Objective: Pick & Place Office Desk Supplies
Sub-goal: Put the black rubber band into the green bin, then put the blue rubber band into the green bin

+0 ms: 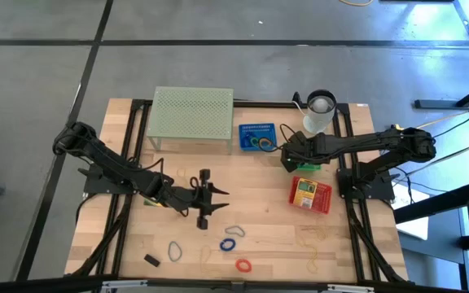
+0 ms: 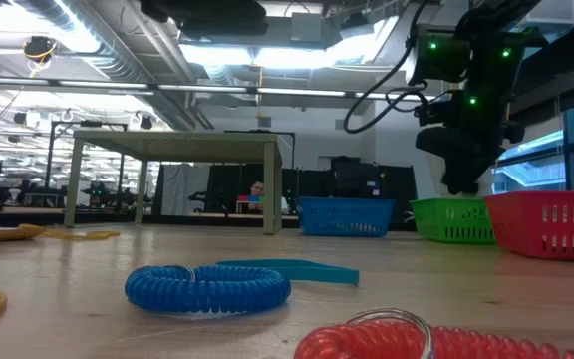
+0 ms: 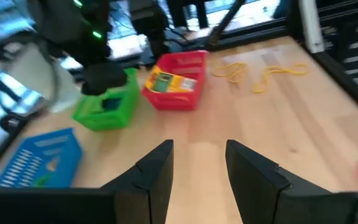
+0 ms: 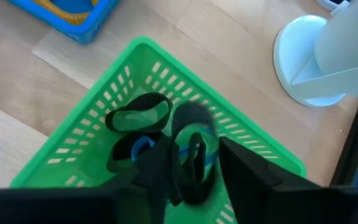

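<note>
Over the green basket (image 4: 166, 124) I see my right gripper (image 4: 194, 165) parted around a black clip (image 4: 191, 155) that looks blurred, and I worry it snags a finger and rides out.

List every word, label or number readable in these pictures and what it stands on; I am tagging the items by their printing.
None can be read.
Yellow-green card box in the red basket: it bears print, too small in the high view and blurred in the left wrist view.
White cup, blue basket, green basket, mesh stand: no lettering shows.
</note>
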Robot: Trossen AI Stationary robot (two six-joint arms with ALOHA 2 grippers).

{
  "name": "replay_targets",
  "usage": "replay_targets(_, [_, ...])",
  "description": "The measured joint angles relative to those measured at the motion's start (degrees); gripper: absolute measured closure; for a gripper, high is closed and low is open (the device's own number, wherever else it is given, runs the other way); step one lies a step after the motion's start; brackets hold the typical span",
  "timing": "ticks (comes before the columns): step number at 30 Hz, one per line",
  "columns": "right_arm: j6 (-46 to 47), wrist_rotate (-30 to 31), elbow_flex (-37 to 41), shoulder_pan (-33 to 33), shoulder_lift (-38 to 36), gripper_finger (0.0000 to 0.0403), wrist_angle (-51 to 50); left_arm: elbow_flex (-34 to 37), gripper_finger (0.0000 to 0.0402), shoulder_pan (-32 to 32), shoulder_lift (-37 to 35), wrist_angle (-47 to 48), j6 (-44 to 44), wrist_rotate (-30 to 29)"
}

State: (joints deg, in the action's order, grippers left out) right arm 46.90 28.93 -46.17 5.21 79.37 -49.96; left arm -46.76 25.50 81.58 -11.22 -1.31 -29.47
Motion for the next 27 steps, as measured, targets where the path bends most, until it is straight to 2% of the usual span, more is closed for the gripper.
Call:
replay_targets(7, [-1.0, 0.0, 0.0, 0.0, 0.0, 0.0174, 2.1, 0.0, 0.0260, 0.0, 0.0, 5.2, 7.0, 8.3])
replay_targets(13, [-1.0, 0.1, 0.0, 0.0, 0.0, 0.0125, 5.8, 0.0, 0.0260, 0.0, 2.9, 6.7, 9.1, 17.4])
replay_targets(16, [-0.9, -0.5, 0.0, 0.0, 0.0, 0.0113, 7.9, 0.0, 0.0256, 0.0, 5.9, 6.7, 9.6, 21.2])
replay_targets(20, [-1.0, -8.2, 0.0, -0.3, 0.0, 0.0111, 13.4, 0.0, 0.0243, -0.1, 9.3, 6.9, 11.2, 21.5])
replay_targets(23, [-4.1, -13.5, 0.0, -1.9, 0.0, 0.0115, 20.9, 0.0, 0.0233, -0.1, 10.3, 6.9, 11.2, 21.1])
replay_targets(27, [-10.9, -16.6, 0.0, -7.0, 0.0, 0.0123, 33.5, 0.0, 0.0225, -0.1, 10.2, 7.3, 11.2, 20.1])
